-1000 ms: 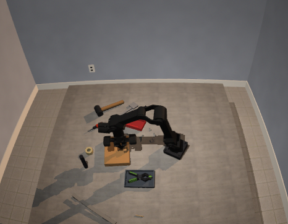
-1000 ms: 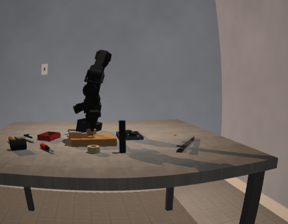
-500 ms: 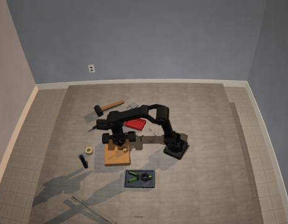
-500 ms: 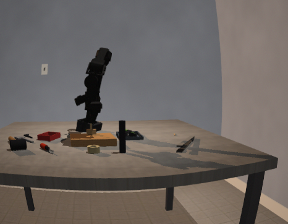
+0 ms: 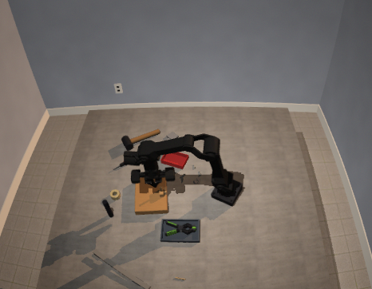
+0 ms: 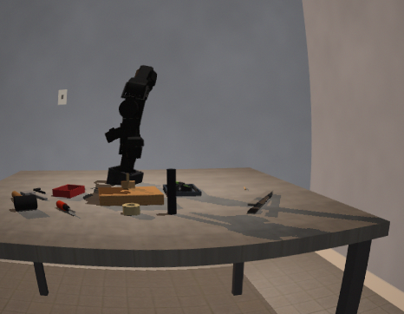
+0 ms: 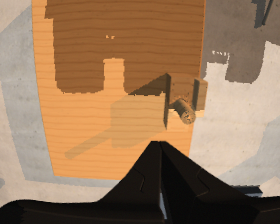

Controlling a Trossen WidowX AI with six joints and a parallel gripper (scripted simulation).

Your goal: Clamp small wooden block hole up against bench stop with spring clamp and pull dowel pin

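A: Where does the end effector [image 7: 161,145] sit?

B: Above the wooden board [image 5: 152,198], fingers pressed fully together with nothing between them.

A: And the small wooden block [image 7: 199,94]?

B: In the wrist view it sits at the board's right edge, with the dowel pin [image 7: 184,111] standing up out of it.

A: The spring clamp [image 5: 181,229]?

B: Lying in a dark tray [image 5: 166,239] on the table [image 6: 296,208], just past the board's near end, well apart from the block (green grips showing).

A: Anything else nearby?

B: A red box [image 5: 175,160] behind the arm, a roll of tape [image 5: 115,194] left of the board.
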